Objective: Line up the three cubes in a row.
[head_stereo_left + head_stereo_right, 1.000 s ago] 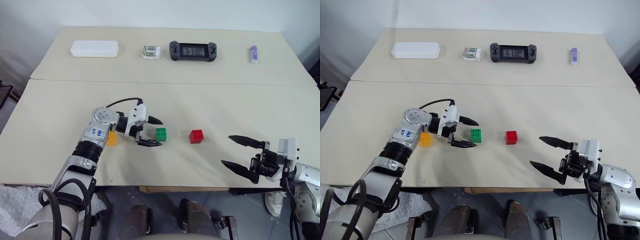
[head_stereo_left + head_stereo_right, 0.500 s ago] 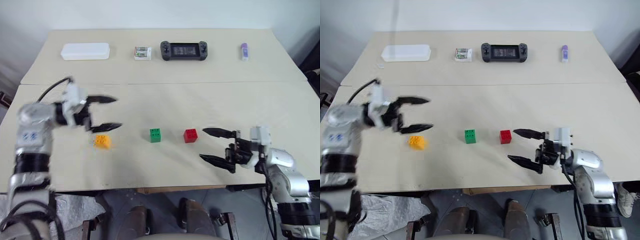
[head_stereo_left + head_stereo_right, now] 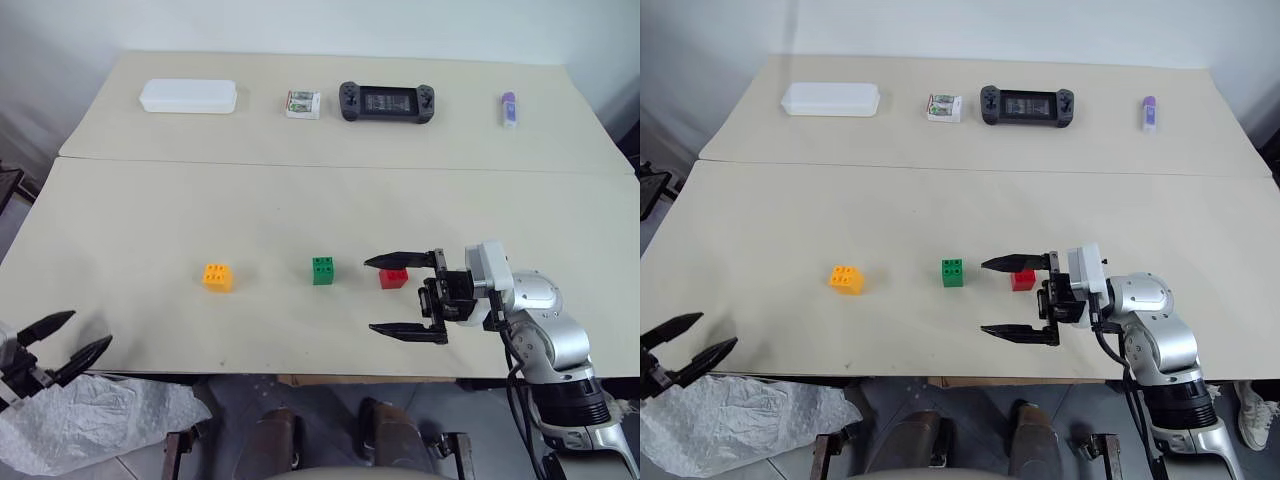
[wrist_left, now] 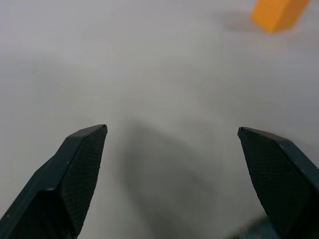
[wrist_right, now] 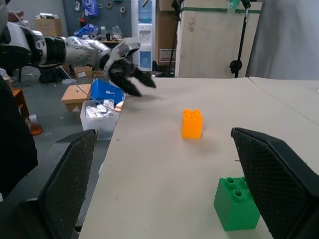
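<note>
We see the three cubes sitting on the near half of the beige table (image 3: 150,230), roughly in a line across it. The yellow-orange cube (image 3: 217,277) is furthest to the robot's left, the green cube (image 3: 323,270) is in the middle, and the red cube (image 3: 393,278) is to the right. The gap between yellow-orange and green is wider than between green and red. All three rest studs up, and none is held.

Our right gripper (image 3: 402,297) is over the table's near edge, pointing left, fingers spread wide with nothing between them. Its upper finger crosses just in front of the red cube; whether it touches the block we cannot tell from this angle. The right wrist view looks along the table past the green cube (image 5: 236,203) to the yellow-orange one (image 5: 192,123).

Our left gripper (image 3: 62,343) is low over the table's near left corner, fingers apart and empty, with crumpled clear plastic (image 3: 110,415) beyond the table's edge. The left wrist view shows bare tabletop and a corner of the yellow-orange cube (image 4: 276,13).

Along the far edge sit a white case (image 3: 189,96), a small white box with green print (image 3: 303,104), a black handheld game console (image 3: 386,102) and a purple-and-white stick (image 3: 508,109).
</note>
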Action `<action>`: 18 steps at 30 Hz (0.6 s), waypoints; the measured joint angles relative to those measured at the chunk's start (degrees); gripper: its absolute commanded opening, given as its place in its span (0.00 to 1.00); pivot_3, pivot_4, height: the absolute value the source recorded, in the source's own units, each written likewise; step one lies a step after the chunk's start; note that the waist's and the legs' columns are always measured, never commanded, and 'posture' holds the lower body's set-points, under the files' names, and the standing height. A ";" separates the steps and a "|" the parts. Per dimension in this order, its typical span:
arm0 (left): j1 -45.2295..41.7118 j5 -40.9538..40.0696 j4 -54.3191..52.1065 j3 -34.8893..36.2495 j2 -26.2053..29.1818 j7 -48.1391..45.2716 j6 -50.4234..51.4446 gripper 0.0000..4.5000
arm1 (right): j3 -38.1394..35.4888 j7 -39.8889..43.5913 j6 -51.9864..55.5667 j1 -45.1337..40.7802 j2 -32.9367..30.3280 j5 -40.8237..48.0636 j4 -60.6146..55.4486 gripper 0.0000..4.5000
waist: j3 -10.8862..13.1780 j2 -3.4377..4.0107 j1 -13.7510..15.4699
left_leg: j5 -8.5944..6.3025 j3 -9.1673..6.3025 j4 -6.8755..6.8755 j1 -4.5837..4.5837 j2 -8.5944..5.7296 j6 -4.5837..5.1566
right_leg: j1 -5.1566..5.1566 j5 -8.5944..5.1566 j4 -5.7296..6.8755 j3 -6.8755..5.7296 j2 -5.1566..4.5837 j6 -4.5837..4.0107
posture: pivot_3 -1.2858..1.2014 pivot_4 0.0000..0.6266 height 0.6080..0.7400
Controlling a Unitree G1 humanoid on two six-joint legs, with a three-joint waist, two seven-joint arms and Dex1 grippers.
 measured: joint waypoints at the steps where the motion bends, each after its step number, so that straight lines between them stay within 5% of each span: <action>1: -0.60 -0.05 -1.55 -1.27 -0.12 -0.06 -0.03 0.99 | -0.03 0.11 0.07 0.02 -0.36 -0.01 0.12 1.00 | 0.00 0.00 0.06 | 0.00 -0.02 0.01 0.00 0.00 0.00 | 0.03 0.01 0.00 0.03 -0.01 -0.01 | 0.52 0.24 1.00; 7: -15.39 2.35 -4.66 -14.97 0.52 -1.93 -1.67 0.99 | -1.19 1.17 0.46 1.17 -2.68 -0.09 2.19 1.00 | -0.01 0.00 -0.36 | 0.01 0.11 0.00 0.05 0.00 0.02 | -0.02 0.03 0.07 -0.22 0.11 -0.05 | 0.52 0.24 1.00; 18: -35.52 9.16 15.38 -30.21 3.33 -14.76 -10.16 0.95 | -3.88 -0.85 1.83 4.57 -4.12 0.13 0.60 1.00 | -0.02 -0.01 -1.72 | 0.06 0.68 -0.19 0.08 0.07 0.11 | -0.28 0.03 0.10 -0.29 0.16 -0.04 | 0.52 0.24 1.00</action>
